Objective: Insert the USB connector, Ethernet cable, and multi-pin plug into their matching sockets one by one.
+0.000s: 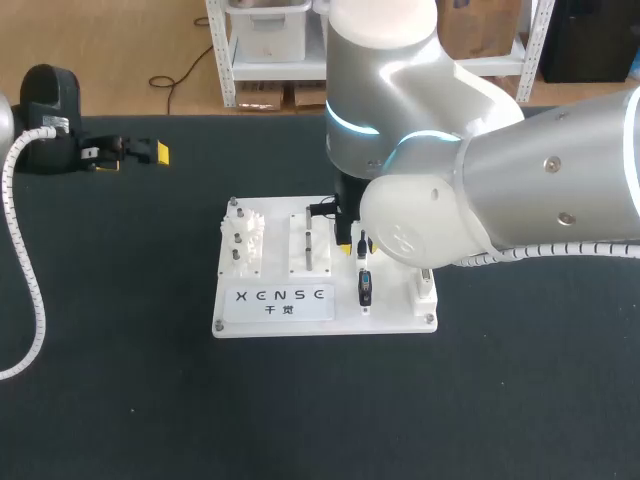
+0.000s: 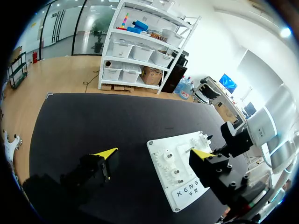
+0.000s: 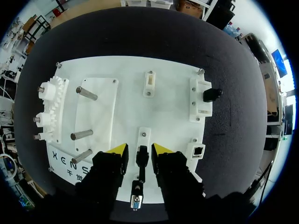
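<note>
My right gripper [image 3: 139,150] hangs over the white board [image 3: 168,116], its fingers straddling a black plug [image 3: 141,157]. A thin gap shows on each side of the plug, so the gripper is open. The plug lies by a small white mount, and in front of it sits a blue-faced multi-pin connector [image 3: 136,201]. A slotted socket block [image 3: 150,83] stands ahead of the gripper, an Ethernet socket [image 3: 198,150] sits at the board's right edge, and another black plug [image 3: 211,94] rests in a side holder. My left gripper [image 1: 140,152] stays far left, open and empty, away from the board [image 1: 300,315].
A gear set [image 3: 49,109] and three metal pegs [image 3: 86,93] stand along one side of the board. In the head view my right arm [image 1: 500,190] hides much of the board's right half. Black tabletop [image 1: 120,400] surrounds the board.
</note>
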`<act>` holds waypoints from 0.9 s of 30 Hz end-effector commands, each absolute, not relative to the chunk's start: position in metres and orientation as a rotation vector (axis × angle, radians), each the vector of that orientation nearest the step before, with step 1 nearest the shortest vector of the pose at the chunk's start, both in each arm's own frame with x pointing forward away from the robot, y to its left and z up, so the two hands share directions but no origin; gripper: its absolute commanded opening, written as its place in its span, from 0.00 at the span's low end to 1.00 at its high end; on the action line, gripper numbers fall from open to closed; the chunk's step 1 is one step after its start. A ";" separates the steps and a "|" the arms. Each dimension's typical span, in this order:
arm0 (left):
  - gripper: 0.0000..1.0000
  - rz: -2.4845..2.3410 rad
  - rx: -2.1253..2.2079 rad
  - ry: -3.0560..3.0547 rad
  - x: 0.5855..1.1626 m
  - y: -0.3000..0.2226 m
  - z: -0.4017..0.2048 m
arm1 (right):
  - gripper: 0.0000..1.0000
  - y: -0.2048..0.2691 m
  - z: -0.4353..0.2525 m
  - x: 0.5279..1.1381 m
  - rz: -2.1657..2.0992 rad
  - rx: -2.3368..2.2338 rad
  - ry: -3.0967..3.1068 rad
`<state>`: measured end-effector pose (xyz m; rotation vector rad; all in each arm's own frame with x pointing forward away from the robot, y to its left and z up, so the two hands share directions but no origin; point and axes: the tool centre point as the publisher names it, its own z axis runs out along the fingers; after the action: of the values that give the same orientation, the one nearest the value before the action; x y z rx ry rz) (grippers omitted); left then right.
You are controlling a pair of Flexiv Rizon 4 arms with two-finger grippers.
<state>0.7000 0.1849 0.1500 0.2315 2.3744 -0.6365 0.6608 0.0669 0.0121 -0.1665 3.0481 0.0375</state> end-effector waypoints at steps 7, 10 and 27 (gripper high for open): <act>1.00 -0.636 0.232 2.374 0.700 0.185 0.150 | 0.05 0.065 0.013 0.660 0.053 -0.164 3.040; 1.00 -0.636 0.232 2.374 0.700 0.185 0.150 | 0.00 0.064 0.015 0.660 0.056 -0.161 3.037; 1.00 -0.636 0.232 2.374 0.700 0.185 0.150 | 0.00 0.057 0.045 0.661 0.074 -0.179 2.969</act>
<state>0.7000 0.1849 0.1500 0.2315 2.3744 -0.6365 0.6665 0.0656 0.0398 -0.1878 2.9861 0.0737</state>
